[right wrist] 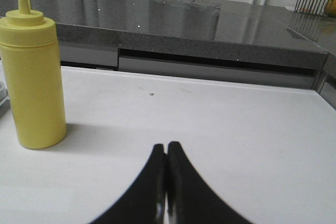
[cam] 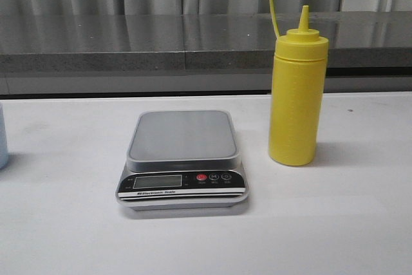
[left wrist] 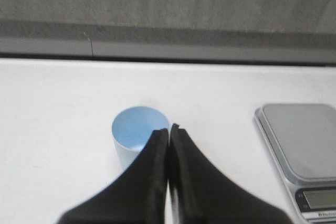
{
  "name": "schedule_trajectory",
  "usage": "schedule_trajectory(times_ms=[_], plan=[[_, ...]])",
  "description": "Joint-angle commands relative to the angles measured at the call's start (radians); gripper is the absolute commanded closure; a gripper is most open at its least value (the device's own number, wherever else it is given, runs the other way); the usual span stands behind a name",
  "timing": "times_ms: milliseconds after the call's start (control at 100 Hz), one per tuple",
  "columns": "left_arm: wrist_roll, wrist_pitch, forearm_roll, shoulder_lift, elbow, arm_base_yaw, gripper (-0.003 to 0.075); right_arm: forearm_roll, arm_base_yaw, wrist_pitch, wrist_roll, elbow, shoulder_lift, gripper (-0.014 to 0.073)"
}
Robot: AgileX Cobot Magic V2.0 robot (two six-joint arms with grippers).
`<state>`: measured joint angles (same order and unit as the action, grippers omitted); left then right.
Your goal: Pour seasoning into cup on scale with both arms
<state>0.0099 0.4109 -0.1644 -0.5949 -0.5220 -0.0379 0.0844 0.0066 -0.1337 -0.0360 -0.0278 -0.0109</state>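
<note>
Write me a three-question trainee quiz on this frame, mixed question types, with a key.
1. True or false: the cup already stands on the scale platform.
2. Multiple choice: the seasoning bottle is (A) lying on its side, (B) upright on the table to the right of the scale, (C) held by the right gripper.
3. Short answer: how do the jaws of the left gripper stand, and do they hold anything?

Key:
1. False; the platform is bare, and the cup stands on the table to its left.
2. B.
3. Shut, with nothing between them.
</note>
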Motion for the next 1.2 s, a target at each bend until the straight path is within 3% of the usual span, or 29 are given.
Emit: schedule_trajectory(times_ms=[0, 170, 480, 650, 750, 800, 920, 970, 1030, 1190], plan=[[-0.01, 0.072, -0.016, -0.132, -0.131, -0.001, 0.0738, 0.008, -0.005, 0.084, 0.013, 0.0, -0.016, 0.0714], [-0.01, 0.179, 0.01, -0.354, -0.295, -0.001, 0.0738, 0.008, -0.005, 0.084, 0.013, 0.0, -0.016, 0.0714], [-0.01, 0.17, 0.102, -0.589, -0.41, -0.001, 0.0738, 0.008, -0.005, 0.084, 0.013, 0.0, -0.016, 0.0714], [-0.073, 0.133, 0.104, -0.643, -0.41, 0.055, 0.0724, 0.008, -0.005, 0.084, 0.013, 0.0, -0.016, 0.0714], [-0.073, 0.128, 0.102, -0.664, -0.41, 0.081, 0.0622, 0.008, -0.005, 0.084, 0.013, 0.0, -0.016, 0.0714], [-0.068, 0.128, 0.102, -0.673, -0.41, 0.086, 0.0533, 0.008, -0.005, 0.084, 0.013, 0.0, -0.016, 0.0714], [-0.066, 0.121, 0.102, -0.689, -0.41, 0.088, 0.0236, 0.008, -0.005, 0.084, 0.013, 0.0, -0.016, 0.0714], [-0.066, 0.112, 0.102, -0.696, -0.41, 0.088, 0.0158, 0.008, -0.005, 0.084, 0.013, 0.0, -0.016, 0.0714], [-0.066, 0.098, 0.102, -0.705, -0.41, 0.088, 0.0123, 0.008, -0.005, 0.084, 0.013, 0.0, -0.016, 0.0714], [-0.066, 0.066, 0.102, -0.747, -0.41, 0.088, 0.0166, 0.008, -0.005, 0.084, 0.013, 0.0, -0.016, 0.0714]])
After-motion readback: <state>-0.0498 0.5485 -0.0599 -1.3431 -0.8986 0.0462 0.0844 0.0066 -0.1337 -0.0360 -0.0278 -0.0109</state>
